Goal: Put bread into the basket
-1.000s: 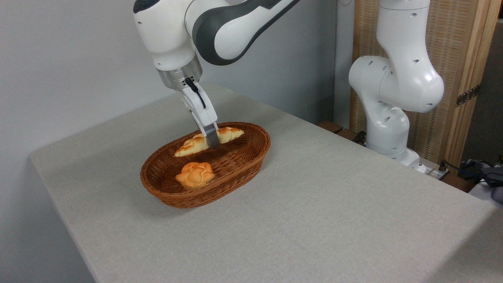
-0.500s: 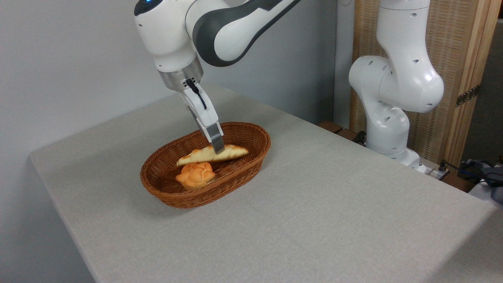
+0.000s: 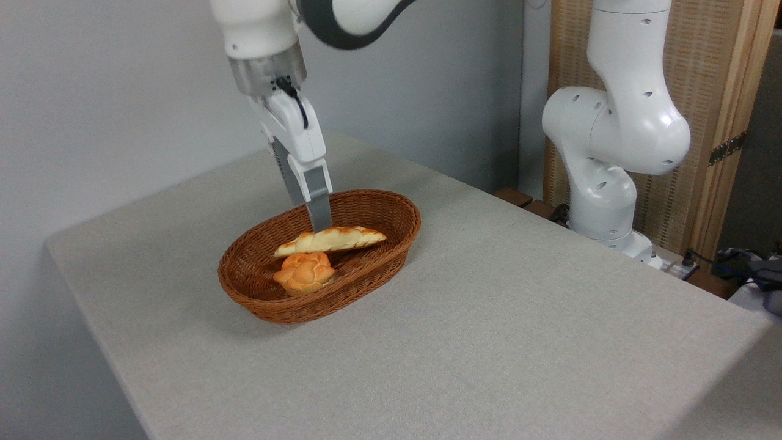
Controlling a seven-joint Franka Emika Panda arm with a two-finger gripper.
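The long braided bread [image 3: 330, 240] lies inside the reddish-brown wicker basket [image 3: 410, 215], resting across its middle and tipped on its side so the pale flank shows. My gripper [image 3: 316, 220] hangs just above the loaf's middle, pointing down. Its fingers are wide open, hold nothing, and are seen nearly edge-on. The near finger [image 3: 317, 198] ends right above the crust.
A small round orange flower-shaped bun [image 3: 304, 272] sits in the basket just in front of the loaf. The basket stands on a grey table [image 3: 489, 342]. The arm's white base [image 3: 611, 159] stands at the table's far right, before a wooden screen [image 3: 708, 79].
The gripper carried the bread from the basket's far rim down into it, let go, and has now risen and shifted slightly left. The loaf stays in the basket.
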